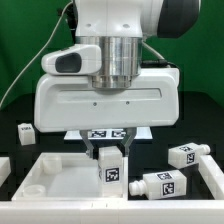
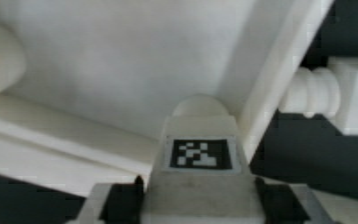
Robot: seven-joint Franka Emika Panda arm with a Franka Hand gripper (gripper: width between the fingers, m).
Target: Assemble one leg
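Note:
My gripper (image 1: 110,160) is shut on a white leg (image 1: 111,169) with a fiducial tag on its side. I hold it upright over the large white tabletop (image 1: 55,180), near its front right corner. In the wrist view the leg (image 2: 201,150) sits between my two dark fingers (image 2: 119,205), its narrower end pointing at the tabletop's inner surface (image 2: 123,60). Two more legs lie on the black table at the exterior view's right, one (image 1: 160,184) near the tabletop's edge, one (image 1: 188,154) farther back. A leg (image 2: 336,95) also shows beside the tabletop's rim in the wrist view.
The marker board (image 1: 108,134) lies behind the tabletop, partly hidden by my arm. A small white tagged cube (image 1: 25,133) sits at the exterior view's left. A white part (image 1: 214,178) lies at the right edge. A green backdrop stands behind.

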